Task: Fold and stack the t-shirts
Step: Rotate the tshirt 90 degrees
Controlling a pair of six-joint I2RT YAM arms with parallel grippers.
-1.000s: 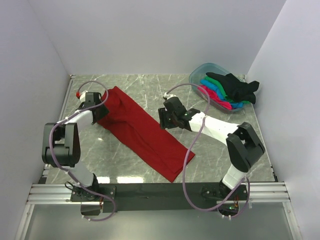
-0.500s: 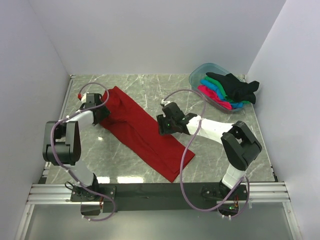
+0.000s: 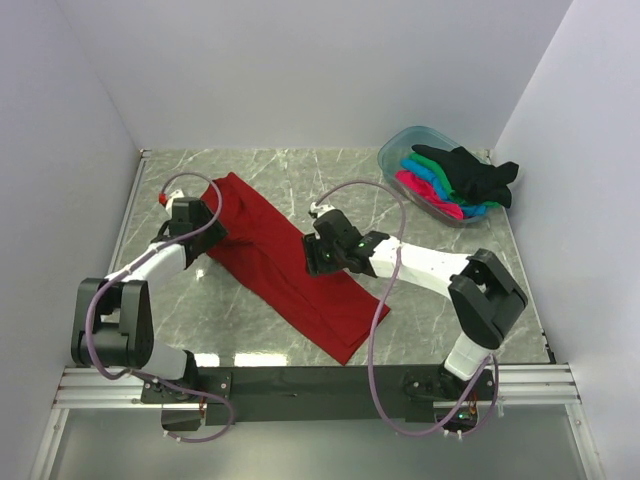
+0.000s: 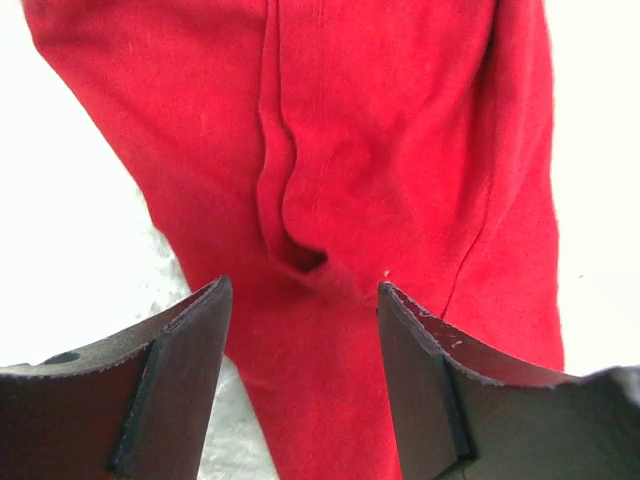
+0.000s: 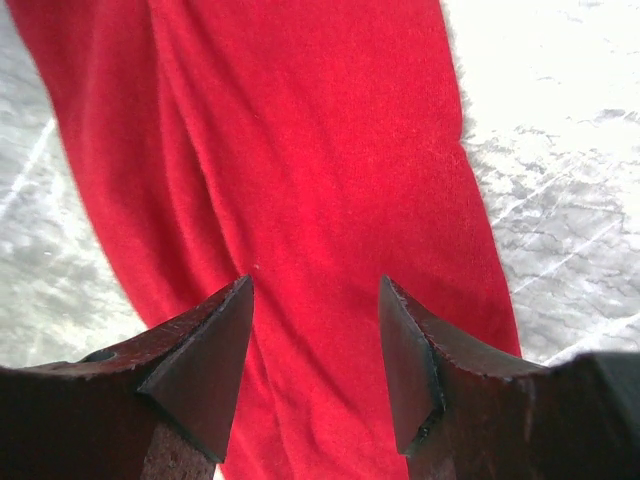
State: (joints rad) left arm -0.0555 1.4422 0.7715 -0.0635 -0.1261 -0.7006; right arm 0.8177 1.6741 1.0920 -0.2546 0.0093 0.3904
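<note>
Links: I see white tubes on my left arm point(image 3: 155, 262) and right arm point(image 3: 430, 262), with black housings at the joints.
Cables: a mauve cable point(image 3: 372, 340) loops along each.
Grippers: left gripper point(image 4: 302, 283) and right gripper point(image 5: 315, 278) carry dark, wedge-shaped fingers with rough edges.

one dark red t-shirt point(image 3: 290, 265), one black t-shirt point(image 3: 472, 172), one green t-shirt point(image 3: 433, 172), one blue t-shirt point(image 3: 411, 163), one pink t-shirt point(image 3: 424, 191), one tub point(image 3: 399, 141), two arms point(image 3: 152, 264) point(image 3: 432, 264).
</note>
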